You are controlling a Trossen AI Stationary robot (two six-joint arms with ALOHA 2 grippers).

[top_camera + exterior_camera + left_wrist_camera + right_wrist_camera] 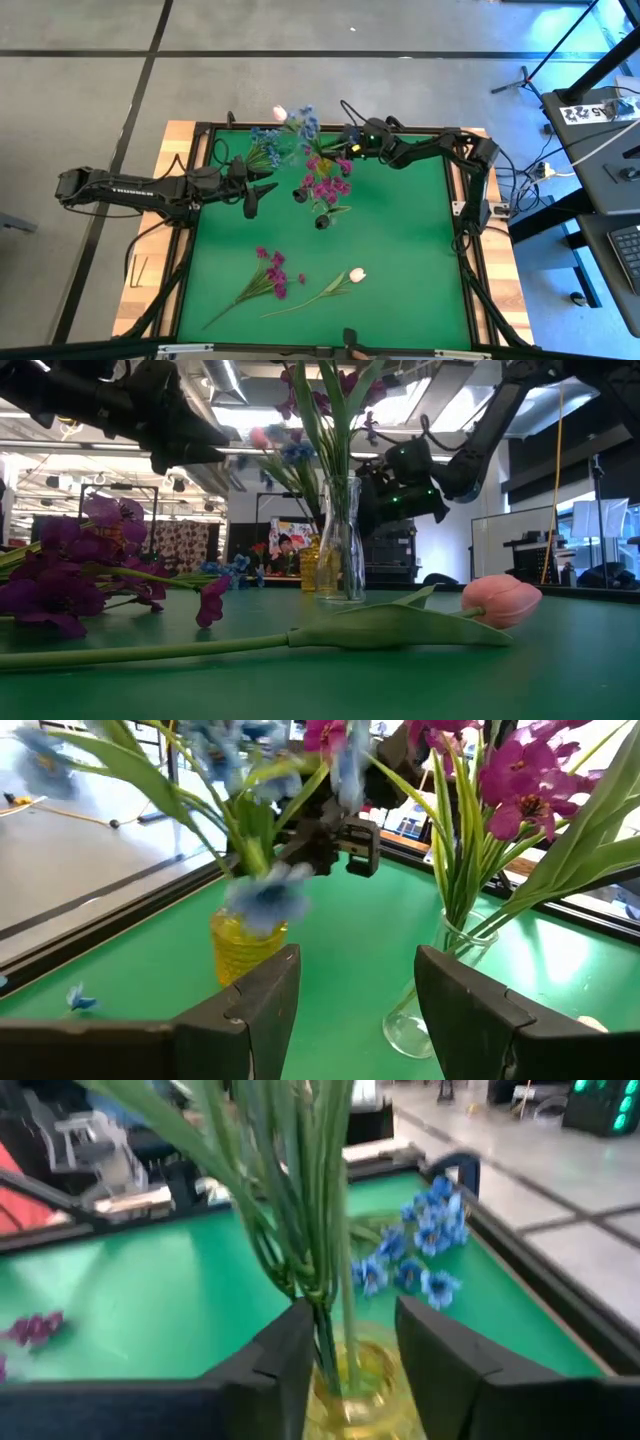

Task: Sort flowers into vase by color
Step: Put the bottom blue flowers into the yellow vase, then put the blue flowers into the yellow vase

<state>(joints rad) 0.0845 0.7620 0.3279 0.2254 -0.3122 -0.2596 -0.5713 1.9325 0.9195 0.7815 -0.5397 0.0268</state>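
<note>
Right gripper (348,1355) straddles upright green stems (322,1230) over yellow vase (355,1405), fingers apart; I'd back off toward 3 o'clock.

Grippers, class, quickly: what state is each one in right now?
Left gripper: open, holding nothing, near the clear vase.
Right gripper: open around green stems over the yellow vase.

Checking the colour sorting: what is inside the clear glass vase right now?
The clear glass vase holds green stems topped by magenta sprays. The stem ends at its base are too hard to make out through the glass. The blue sprays stand apart in the yellow vase.
</note>
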